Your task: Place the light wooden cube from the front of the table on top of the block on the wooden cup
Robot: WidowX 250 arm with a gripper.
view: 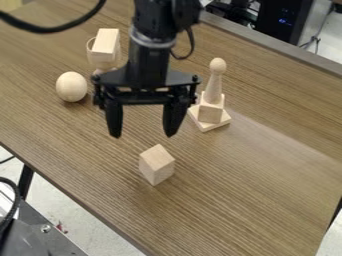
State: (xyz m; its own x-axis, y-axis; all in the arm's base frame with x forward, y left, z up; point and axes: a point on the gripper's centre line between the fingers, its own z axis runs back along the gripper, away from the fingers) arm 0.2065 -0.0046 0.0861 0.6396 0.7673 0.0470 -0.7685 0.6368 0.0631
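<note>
Gripper above wooden table, jaws apart, nothing between; wooden block nearest; wooden ball toward left edge; round-topped peg on stacked base.

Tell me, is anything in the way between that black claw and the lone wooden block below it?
Nothing visible stands between the open gripper and the lone wooden block. The ball-shaped piece and the peg-topped stack sit off to either side, clear of that gap.
</note>
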